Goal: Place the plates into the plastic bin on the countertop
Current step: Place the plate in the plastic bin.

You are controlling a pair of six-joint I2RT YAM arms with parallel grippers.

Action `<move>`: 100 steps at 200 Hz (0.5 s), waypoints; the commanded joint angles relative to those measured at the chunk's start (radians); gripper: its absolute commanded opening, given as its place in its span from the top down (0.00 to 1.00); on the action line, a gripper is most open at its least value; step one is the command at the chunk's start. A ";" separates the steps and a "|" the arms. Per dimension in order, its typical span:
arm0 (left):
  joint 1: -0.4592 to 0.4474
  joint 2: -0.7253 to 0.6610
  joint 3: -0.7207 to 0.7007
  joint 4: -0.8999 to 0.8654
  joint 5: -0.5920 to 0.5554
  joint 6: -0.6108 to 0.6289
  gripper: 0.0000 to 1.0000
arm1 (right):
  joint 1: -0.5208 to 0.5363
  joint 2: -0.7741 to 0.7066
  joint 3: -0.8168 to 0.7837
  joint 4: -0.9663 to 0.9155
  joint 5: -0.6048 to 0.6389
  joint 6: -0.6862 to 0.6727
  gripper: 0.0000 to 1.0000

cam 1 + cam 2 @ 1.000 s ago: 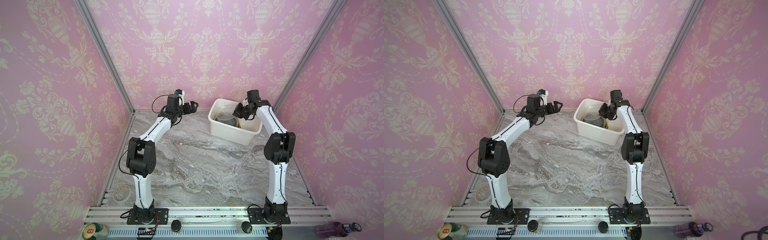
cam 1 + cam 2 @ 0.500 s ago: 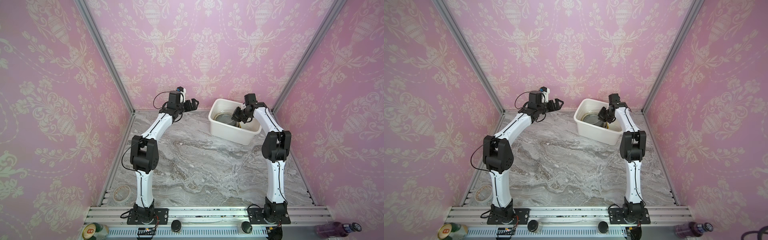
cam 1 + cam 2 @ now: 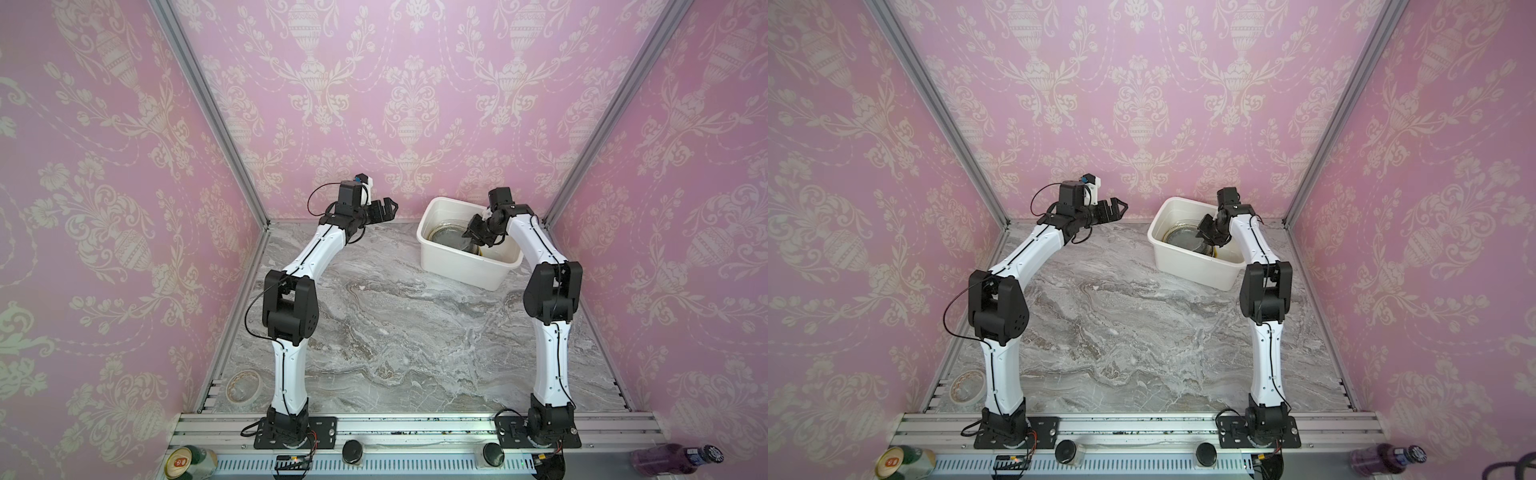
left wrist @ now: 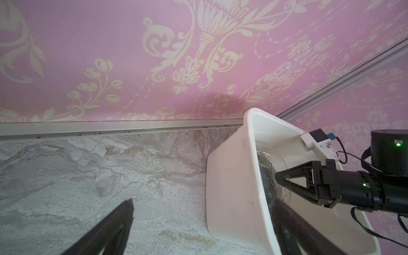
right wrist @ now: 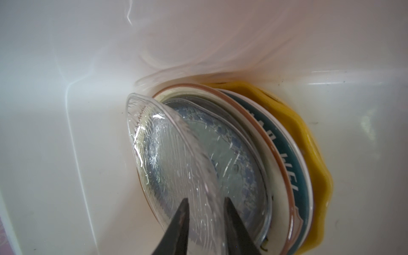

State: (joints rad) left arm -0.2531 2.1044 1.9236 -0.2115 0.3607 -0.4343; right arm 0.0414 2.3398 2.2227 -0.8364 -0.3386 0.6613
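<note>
The ribbed clear glass plate leans tilted on the stacked plates, which are brown-rimmed, teal and scalloped yellow. They lie inside the smooth white bin at the far right of the veined marble countertop. The right gripper straddles the glass plate's rim, but I cannot tell whether it is gripping. The left gripper hangs with its jaws spread wide, near the bin.

**Readable text: one item**

White capitals "WEL" on the dark band of the teal plate, right wrist view; the letters before them are hidden. Logo on the can lid is too small to read.
</note>
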 commanded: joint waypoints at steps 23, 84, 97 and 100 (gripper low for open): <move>-0.008 0.013 0.016 -0.017 0.020 0.017 0.01 | -0.016 -0.041 0.032 -0.021 0.057 -0.037 0.72; -0.009 -0.031 -0.063 0.020 0.015 0.014 0.01 | -0.014 -0.122 -0.028 -0.011 0.082 -0.093 0.65; -0.011 -0.043 -0.081 0.024 0.014 0.016 0.01 | -0.015 -0.146 -0.041 -0.001 0.082 -0.104 0.62; -0.011 -0.044 -0.085 0.026 0.013 0.016 0.01 | -0.015 -0.152 -0.045 0.002 0.083 -0.107 0.61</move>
State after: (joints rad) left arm -0.2539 2.1040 1.8751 -0.1993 0.3611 -0.4347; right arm 0.0345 2.2837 2.1994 -0.8566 -0.2787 0.6033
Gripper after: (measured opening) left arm 0.993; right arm 0.366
